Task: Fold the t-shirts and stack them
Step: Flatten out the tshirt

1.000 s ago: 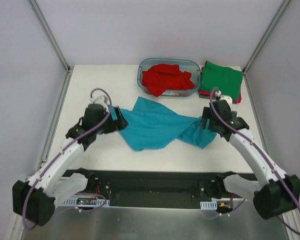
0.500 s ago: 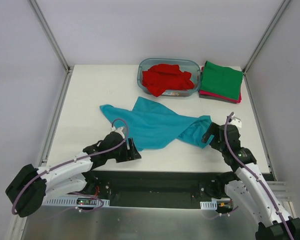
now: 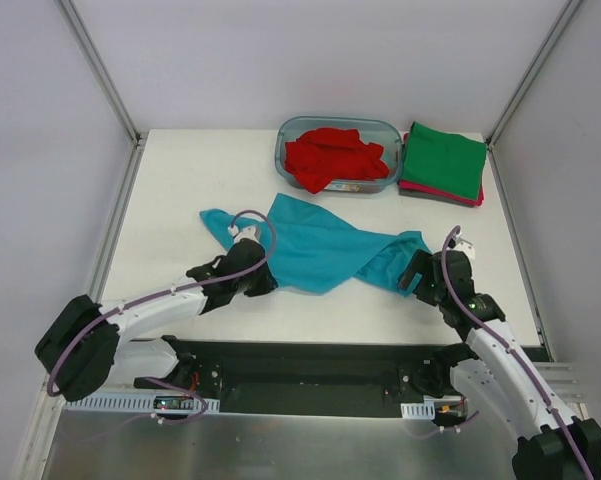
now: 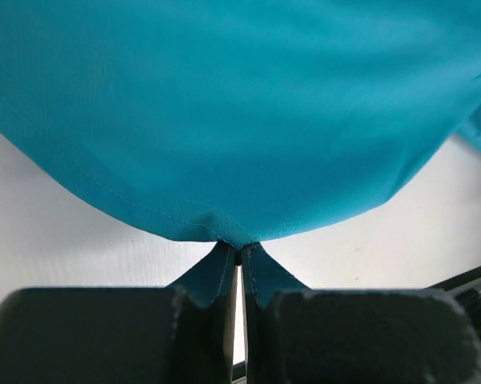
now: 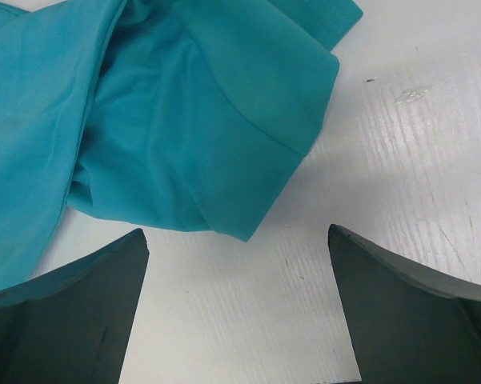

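Left wrist: left gripper [image 4: 238, 254] tight on teal t-shirt [image 4: 240, 104]; right gripper [image 5: 236, 234] spread.

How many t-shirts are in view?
4: the teal t-shirt mid-table, the red t-shirt in the tub, the green t-shirt folded far right, the magenta t-shirt under it. Others may be hidden.

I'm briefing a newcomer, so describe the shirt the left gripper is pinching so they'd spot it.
On the white table, in front of the clear tub, a teal-blue t-shirt lies loose across the middle. The red t-shirt is in the tub and the green t-shirt is folded; this one is neither.
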Robot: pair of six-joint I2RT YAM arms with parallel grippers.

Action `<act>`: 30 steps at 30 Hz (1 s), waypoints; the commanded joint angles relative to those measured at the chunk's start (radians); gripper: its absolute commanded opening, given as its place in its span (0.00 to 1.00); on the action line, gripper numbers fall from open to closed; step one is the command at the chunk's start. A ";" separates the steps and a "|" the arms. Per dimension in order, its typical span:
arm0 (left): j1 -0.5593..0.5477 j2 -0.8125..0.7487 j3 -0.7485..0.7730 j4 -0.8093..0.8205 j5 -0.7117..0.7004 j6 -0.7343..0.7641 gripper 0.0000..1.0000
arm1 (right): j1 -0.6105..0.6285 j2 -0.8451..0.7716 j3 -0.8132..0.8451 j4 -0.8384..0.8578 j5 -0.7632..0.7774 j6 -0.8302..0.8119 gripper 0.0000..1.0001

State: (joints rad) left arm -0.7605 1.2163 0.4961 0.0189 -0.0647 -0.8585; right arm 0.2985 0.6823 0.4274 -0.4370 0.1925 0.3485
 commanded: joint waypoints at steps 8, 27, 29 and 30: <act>0.127 -0.278 0.211 -0.520 -0.058 0.125 0.00 | -0.004 0.068 0.019 0.017 -0.028 -0.055 0.96; 0.355 0.204 0.487 -0.287 0.097 0.283 0.00 | -0.004 0.260 0.054 0.069 -0.076 -0.128 0.97; 0.362 0.261 0.542 -0.289 0.123 0.302 0.00 | -0.004 0.252 0.054 0.067 -0.068 -0.132 0.97; 0.362 0.300 0.565 -0.287 0.135 0.306 0.00 | -0.004 0.247 0.054 0.064 -0.064 -0.135 0.97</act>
State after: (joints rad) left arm -0.4110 1.4261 0.9539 -0.3187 0.0071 -0.6128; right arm 0.2981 0.9436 0.4397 -0.3927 0.1169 0.2340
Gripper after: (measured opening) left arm 0.005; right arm 0.968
